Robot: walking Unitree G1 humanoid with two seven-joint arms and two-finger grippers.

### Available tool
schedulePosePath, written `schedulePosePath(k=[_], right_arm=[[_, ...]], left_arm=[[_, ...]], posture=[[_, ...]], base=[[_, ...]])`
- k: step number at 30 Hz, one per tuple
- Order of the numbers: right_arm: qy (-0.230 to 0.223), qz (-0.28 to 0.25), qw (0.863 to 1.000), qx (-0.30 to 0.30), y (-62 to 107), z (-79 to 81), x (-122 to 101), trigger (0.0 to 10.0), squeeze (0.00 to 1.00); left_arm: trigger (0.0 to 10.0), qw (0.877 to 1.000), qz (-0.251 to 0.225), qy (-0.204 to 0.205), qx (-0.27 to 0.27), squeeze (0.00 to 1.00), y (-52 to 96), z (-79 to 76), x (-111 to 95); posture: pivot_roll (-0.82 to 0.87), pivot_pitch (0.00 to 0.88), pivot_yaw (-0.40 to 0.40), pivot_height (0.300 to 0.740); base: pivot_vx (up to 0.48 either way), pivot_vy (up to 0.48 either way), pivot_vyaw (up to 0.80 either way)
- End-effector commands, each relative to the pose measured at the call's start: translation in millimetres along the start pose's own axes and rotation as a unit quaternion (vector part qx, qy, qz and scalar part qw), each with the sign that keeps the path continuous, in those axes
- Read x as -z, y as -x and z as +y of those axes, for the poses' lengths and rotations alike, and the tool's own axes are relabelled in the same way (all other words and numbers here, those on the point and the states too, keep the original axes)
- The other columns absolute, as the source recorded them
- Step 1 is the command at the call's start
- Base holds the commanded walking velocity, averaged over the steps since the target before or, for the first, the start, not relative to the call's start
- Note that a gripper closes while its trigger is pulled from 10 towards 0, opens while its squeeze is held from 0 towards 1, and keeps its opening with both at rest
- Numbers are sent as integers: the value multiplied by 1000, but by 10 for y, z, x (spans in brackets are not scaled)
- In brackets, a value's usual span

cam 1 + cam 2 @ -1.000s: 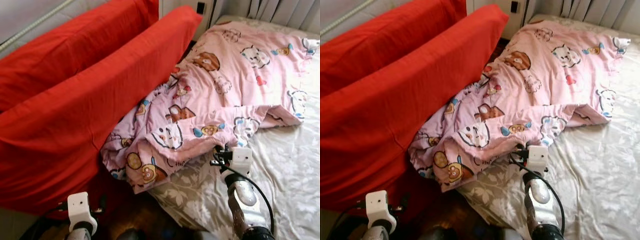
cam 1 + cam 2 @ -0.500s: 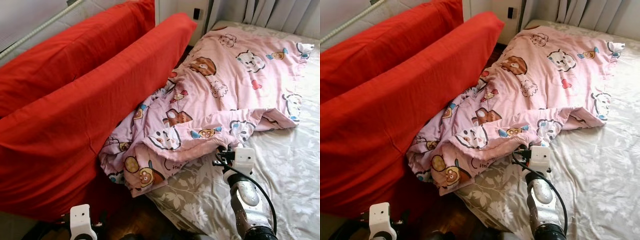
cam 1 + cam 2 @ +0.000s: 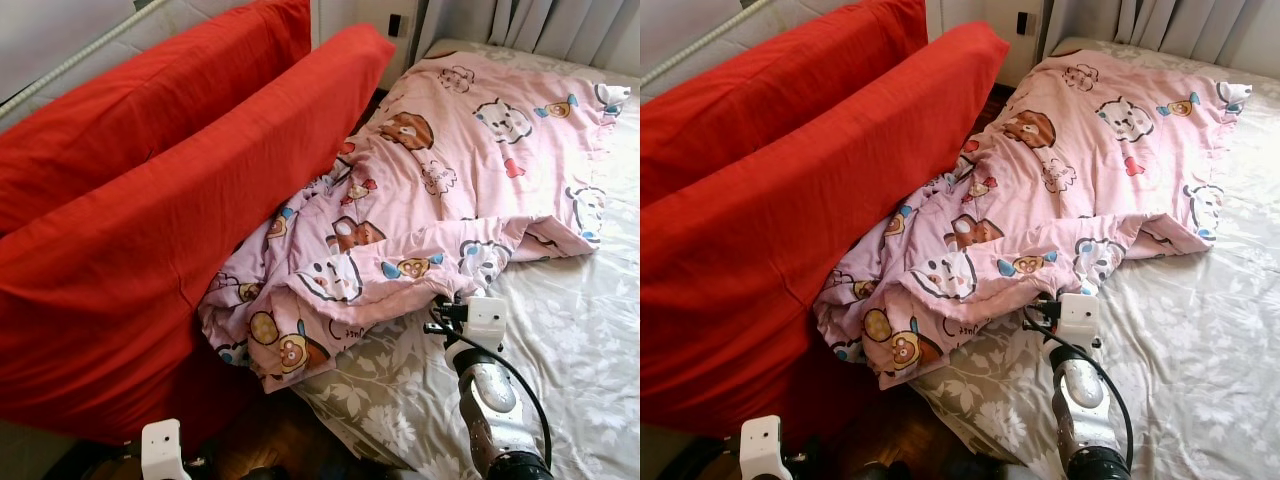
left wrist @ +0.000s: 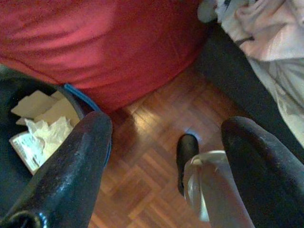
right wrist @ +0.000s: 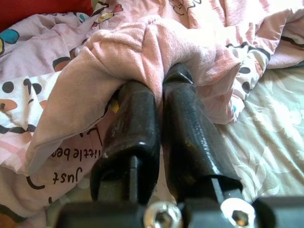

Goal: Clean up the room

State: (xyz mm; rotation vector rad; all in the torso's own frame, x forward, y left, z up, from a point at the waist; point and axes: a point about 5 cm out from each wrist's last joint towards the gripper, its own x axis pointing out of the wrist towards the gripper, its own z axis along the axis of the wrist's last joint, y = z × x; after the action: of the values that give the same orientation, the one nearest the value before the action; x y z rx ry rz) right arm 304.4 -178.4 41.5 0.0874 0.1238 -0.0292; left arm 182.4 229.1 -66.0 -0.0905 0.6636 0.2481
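A pink cartoon-print blanket point(image 3: 450, 170) lies rumpled across the bed, its near corner hanging over the bed's edge toward the floor. My right gripper point(image 5: 161, 83) is shut on a thick fold of the blanket's point(image 5: 142, 42) front hem, and the cloth bulges over both fingertips. From the head, that gripper point(image 3: 442, 302) sits at the hem, just above the grey floral sheet point(image 3: 560, 340). My left gripper point(image 4: 166, 137) hangs open over the wooden floor point(image 4: 152, 161) with nothing between its fingers.
Two big red cushions point(image 3: 180, 200) lean along the bed's left side, touching the blanket. A dark bin point(image 4: 38, 118) with paper scraps stands on the floor by the left gripper. Curtains point(image 3: 560, 25) hang behind the bed. A black foot point(image 4: 186, 152) rests on the floor.
The left arm has sunk lower at the bottom of the head views. The camera shifted slightly. The right gripper stays shut on the blanket hem in the same place.
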Motion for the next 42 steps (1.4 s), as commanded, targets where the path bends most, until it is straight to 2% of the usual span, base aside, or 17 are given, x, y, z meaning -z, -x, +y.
schedulePosePath(k=[1, 4, 10, 17, 42], right_arm=[[1, 4, 1000, 7, 13, -19, 31, 10000, 0], [0, 1, 1000, 11, 8, -29, 19, 10000, 0], [10, -7, 1000, 19, 28, -33, 21, 10000, 0], [16, -9, 1000, 25, 21, -40, 11, 10000, 0], [20, -17, 999, 45, -7, -94, -52, 10000, 0]], left_arm=[[10000, 999, 32, 3, -14, 0, 55, 86, 143], [10000, 999, 39, -1, -13, 0, 63, 88, 170], [10000, 998, 58, 0, -16, 0, 133, 139, 305], [10000, 998, 68, -1, -18, 0, 166, 183, 359], [10000, 996, 91, 4, -26, 0, 177, 231, 400]], posture=[[-55, 187, 35, 740], [-48, 202, 34, 740], [-50, 154, 26, 740], [-48, 160, 16, 740], [-53, 190, 28, 740]], base=[[0, 0, 0], [0, 0, 0], [0, 0, 0], [0, 0, 0], [0, 0, 0]])
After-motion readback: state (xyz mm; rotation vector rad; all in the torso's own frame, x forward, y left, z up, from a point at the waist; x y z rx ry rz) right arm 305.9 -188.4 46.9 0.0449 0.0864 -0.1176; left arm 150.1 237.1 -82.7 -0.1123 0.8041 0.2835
